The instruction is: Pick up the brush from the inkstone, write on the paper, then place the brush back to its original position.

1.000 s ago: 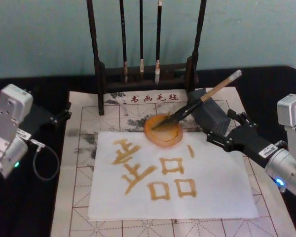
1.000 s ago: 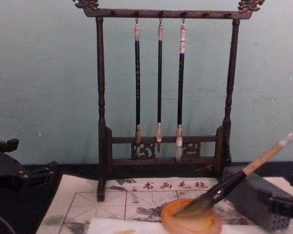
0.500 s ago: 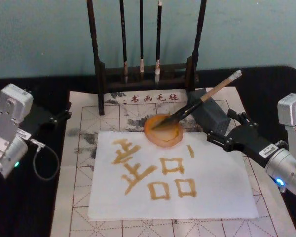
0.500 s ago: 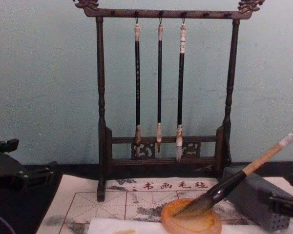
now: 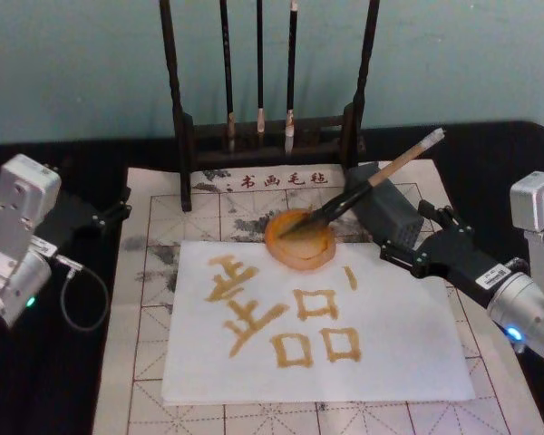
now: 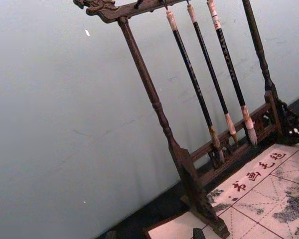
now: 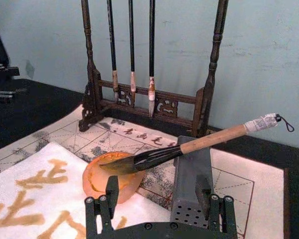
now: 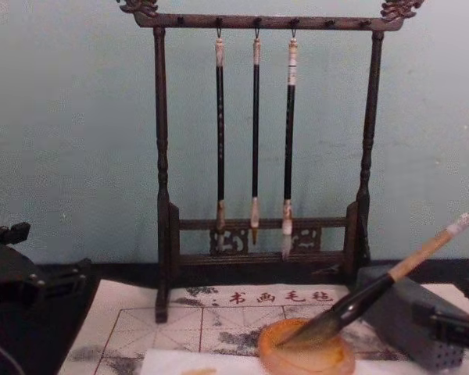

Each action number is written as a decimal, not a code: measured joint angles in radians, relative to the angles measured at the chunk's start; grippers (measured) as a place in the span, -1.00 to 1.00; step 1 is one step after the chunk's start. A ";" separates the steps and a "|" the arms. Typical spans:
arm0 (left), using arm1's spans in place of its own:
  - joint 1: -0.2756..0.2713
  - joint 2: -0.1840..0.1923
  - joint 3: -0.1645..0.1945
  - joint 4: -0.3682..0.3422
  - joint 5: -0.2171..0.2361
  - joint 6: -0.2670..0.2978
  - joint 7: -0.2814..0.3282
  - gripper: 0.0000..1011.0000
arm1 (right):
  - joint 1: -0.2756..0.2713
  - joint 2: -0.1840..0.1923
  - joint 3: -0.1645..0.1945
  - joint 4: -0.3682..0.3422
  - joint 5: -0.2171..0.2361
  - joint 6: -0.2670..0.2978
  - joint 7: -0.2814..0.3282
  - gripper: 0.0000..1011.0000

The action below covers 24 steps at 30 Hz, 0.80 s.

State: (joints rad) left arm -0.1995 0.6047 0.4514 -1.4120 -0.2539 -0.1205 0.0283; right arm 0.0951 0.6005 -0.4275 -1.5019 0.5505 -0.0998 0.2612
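The brush (image 5: 372, 186) lies slanted, with its dark bristles in the round orange inkstone (image 5: 299, 243) and its tan handle propped on a grey block (image 5: 385, 213). Nothing grips it. My right gripper (image 5: 408, 236) stands open just right of the block, level with the table; in the right wrist view its open gripper (image 7: 157, 199) faces the block (image 7: 192, 179) and the brush (image 7: 204, 142) above it. The white paper (image 5: 408, 335) carries several ochre characters. My left gripper (image 5: 116, 208) is parked open at the far left, away from everything.
A dark wooden rack (image 5: 181, 118) with three thin hanging brushes (image 5: 259, 72) stands behind the inkstone. A beige felt mat (image 5: 150, 290) with a red grid lies under the paper, on black cloth. A cable loops by the left arm (image 5: 72, 299).
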 joint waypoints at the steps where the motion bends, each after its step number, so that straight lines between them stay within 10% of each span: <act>1: 0.000 0.000 0.000 0.000 0.000 0.000 0.000 0.98 | 0.000 0.000 0.000 0.000 0.000 0.000 0.000 0.98; 24: 0.000 0.000 0.000 0.000 0.000 0.000 0.000 0.98 | 0.000 0.000 0.000 0.000 0.001 0.000 0.000 0.98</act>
State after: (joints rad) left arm -0.1995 0.6047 0.4514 -1.4120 -0.2539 -0.1205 0.0283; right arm 0.0951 0.6005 -0.4275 -1.5019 0.5513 -0.0997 0.2612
